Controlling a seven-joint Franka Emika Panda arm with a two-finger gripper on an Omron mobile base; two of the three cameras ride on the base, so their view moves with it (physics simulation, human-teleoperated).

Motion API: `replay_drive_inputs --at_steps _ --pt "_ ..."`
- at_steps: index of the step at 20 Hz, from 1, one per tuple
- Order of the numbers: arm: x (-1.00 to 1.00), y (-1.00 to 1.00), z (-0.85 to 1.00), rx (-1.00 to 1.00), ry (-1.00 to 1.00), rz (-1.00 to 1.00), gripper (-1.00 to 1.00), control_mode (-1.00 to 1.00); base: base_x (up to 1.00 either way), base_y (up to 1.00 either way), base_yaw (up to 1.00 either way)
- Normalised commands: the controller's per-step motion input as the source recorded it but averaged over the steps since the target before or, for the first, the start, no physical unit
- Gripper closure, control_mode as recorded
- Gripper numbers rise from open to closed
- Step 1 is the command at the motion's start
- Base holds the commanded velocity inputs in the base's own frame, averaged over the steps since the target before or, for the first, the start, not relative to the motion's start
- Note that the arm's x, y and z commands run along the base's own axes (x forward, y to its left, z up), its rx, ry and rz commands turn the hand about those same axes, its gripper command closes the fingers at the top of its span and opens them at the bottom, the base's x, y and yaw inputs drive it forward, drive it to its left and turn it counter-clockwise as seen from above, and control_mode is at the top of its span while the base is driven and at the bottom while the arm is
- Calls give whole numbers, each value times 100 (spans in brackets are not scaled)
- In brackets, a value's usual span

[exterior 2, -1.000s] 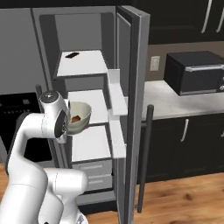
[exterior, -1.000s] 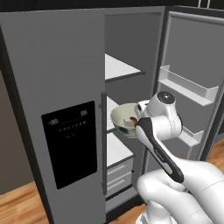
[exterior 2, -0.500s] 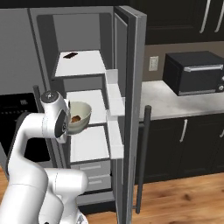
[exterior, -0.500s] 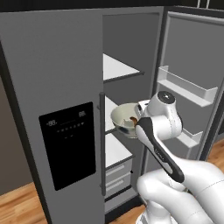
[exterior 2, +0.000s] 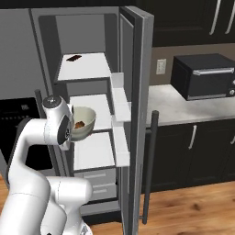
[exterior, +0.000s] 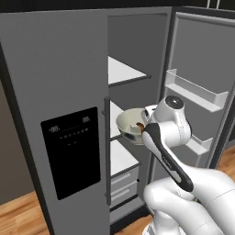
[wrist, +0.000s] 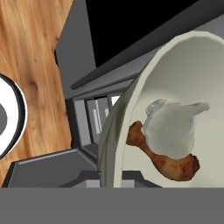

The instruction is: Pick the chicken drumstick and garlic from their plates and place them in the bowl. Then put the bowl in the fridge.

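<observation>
Here we see one bowl (exterior: 131, 126) at mid-frame, carried before the open fridge (exterior 2: 87, 92) with the tool clamped narrow on its rim. Inside lie one chicken drumstick (wrist: 164, 159) and one garlic (wrist: 173, 131). We judge two risks: the bowl tipping and spilling both, or its rim striking the middle shelf (exterior 2: 92, 112) edge on entry.
</observation>
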Motion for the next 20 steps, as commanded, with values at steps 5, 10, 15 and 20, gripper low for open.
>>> replay_drive_inputs --at_steps 5,10,15,20 --pt "0 0 0 0 0 0 100 -100 0 0 0" --pt "0 0 0 0 0 0 100 -100 0 0 0" --pt "9 -1 0 1 0 1 100 -100 0 0 0" --pt "56 -2 0 13 0 6 100 -100 0 0 0"
